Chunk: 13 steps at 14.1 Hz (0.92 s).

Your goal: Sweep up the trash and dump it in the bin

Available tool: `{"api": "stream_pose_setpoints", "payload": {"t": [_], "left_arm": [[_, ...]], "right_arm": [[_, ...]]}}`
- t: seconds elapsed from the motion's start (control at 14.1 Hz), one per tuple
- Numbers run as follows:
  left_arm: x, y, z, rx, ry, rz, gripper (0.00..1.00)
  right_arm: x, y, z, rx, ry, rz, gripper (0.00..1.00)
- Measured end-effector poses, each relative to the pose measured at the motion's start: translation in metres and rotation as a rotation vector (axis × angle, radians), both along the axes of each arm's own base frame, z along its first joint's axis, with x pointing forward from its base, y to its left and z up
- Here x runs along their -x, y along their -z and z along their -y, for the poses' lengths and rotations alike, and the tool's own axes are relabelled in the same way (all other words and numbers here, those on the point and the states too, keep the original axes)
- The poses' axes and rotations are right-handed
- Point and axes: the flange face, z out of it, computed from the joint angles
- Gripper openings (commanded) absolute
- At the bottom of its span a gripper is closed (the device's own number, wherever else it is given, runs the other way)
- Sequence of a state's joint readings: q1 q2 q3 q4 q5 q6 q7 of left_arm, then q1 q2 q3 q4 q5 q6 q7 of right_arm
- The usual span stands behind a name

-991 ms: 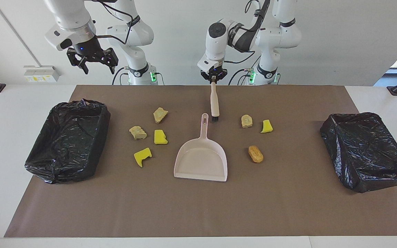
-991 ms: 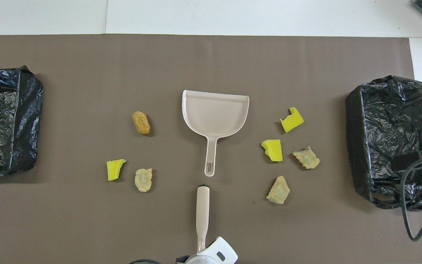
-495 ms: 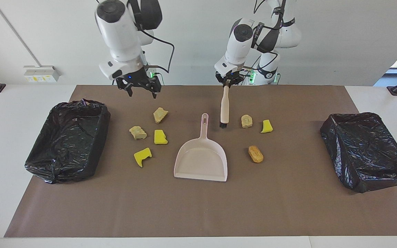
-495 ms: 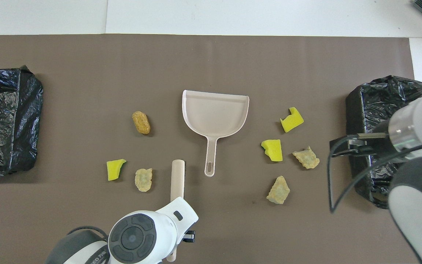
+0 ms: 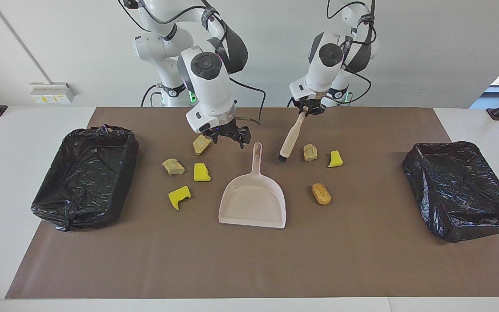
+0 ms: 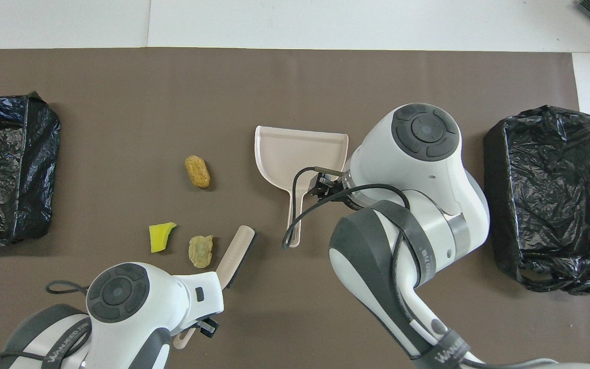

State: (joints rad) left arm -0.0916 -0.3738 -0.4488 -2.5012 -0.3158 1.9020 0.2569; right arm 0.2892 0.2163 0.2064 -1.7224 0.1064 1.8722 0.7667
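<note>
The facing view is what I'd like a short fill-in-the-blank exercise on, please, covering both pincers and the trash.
1. The left pincer is shut on the handle of the beige long-handled ____.
2. The open right pincer hangs beside the handle of the pale pink plastic ____.
3. The number of bright yellow sponge bits on the brown mat is ____.
4. Each end of the table has a bin lined with a crinkled ____ bag.

Missing words: brush; dustpan; three; black

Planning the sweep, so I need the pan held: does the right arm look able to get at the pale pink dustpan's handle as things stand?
Probably yes: the right hand, open, hovers beside the pale pink dustpan's handle, and nothing lies between them. The left hand holds the beige brush clear of it.
</note>
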Motion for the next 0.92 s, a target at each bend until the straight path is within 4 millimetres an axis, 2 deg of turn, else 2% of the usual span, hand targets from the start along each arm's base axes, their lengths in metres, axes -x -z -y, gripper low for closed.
{"api": "stream_pose_setpoints", "payload": {"t": [0.21, 0.5, 0.57, 0.71, 0.92], "left_arm": [[-0.023, 0.002, -0.045, 0.005, 0.115, 0.025, 0.0], [-0.067, 0.02, -0.102, 0.05, 0.22, 0.078, 0.0], [-0.079, 0.022, -0.109, 0.05, 0.249, 0.093, 0.0], [-0.111, 0.016, -0.118, 0.048, 0.274, 0.127, 0.0], [-0.159, -0.01, -0.123, 0.035, 0.279, 0.128, 0.0]], "right_arm": [[0.012, 0.033, -0.044, 0.004, -0.005, -0.02, 1.0], [0.017, 0.071, -0.074, -0.002, -0.034, -0.019, 1.0], [0.018, 0.081, -0.079, 0.006, -0.051, -0.025, 1.0], [0.021, 0.095, -0.084, 0.015, -0.087, -0.039, 1.0], [0.034, 0.101, -0.098, 0.03, -0.14, -0.049, 1.0]]}}
